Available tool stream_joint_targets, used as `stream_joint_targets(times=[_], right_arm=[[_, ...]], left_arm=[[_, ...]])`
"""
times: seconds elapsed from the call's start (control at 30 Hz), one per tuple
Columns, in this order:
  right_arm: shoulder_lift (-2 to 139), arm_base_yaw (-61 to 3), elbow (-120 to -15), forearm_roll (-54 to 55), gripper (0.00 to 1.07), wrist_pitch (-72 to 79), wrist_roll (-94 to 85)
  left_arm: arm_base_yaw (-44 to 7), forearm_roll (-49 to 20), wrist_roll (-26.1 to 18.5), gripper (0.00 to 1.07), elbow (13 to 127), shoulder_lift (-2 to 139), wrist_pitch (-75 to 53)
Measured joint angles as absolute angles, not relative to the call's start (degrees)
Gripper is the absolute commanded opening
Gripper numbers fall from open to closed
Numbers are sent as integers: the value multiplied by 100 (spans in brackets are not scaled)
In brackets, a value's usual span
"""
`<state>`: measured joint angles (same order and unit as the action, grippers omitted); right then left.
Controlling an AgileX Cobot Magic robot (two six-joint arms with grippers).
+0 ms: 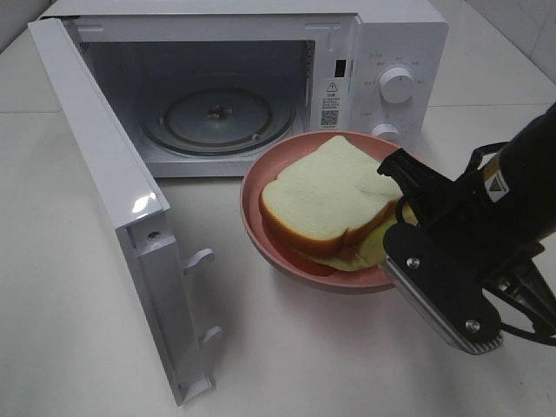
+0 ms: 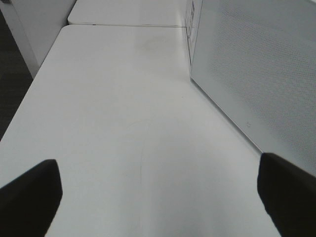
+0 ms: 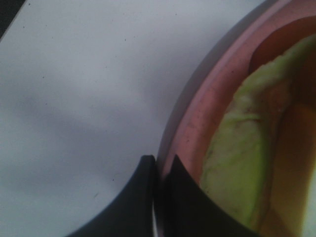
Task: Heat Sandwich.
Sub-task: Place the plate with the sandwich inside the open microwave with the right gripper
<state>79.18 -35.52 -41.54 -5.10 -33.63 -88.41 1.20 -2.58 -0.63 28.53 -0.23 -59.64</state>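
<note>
The sandwich (image 1: 326, 195), thick white bread with a tan crust and pale green leaf (image 3: 242, 158) poking out, lies on a round pink plate (image 1: 252, 187) just in front of the open microwave (image 1: 391, 43). My right gripper (image 1: 401, 208) is shut on the plate's right rim (image 3: 207, 98), and its black fingers (image 3: 160, 170) pinch the edge. I cannot tell whether the plate rests on the table or hangs just above it. My left gripper (image 2: 158, 197) is open over bare table, with nothing between its fingers, and it is outside the exterior high view.
The microwave door (image 1: 104, 174) swings wide open to the left, toward the front of the table. Inside sits the glass turntable (image 1: 217, 117). In the left wrist view the door's meshed outer face (image 2: 256, 74) stands close beside the white table (image 2: 123, 98).
</note>
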Motion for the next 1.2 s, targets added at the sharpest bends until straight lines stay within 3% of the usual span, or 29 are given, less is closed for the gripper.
stream_joint_targets(times=[1.2], right_arm=[[9889,-3885,-6268,-109,0,-3323,-9185]], left_arm=[[120,-258,-63,101,2853,-23,-5964]])
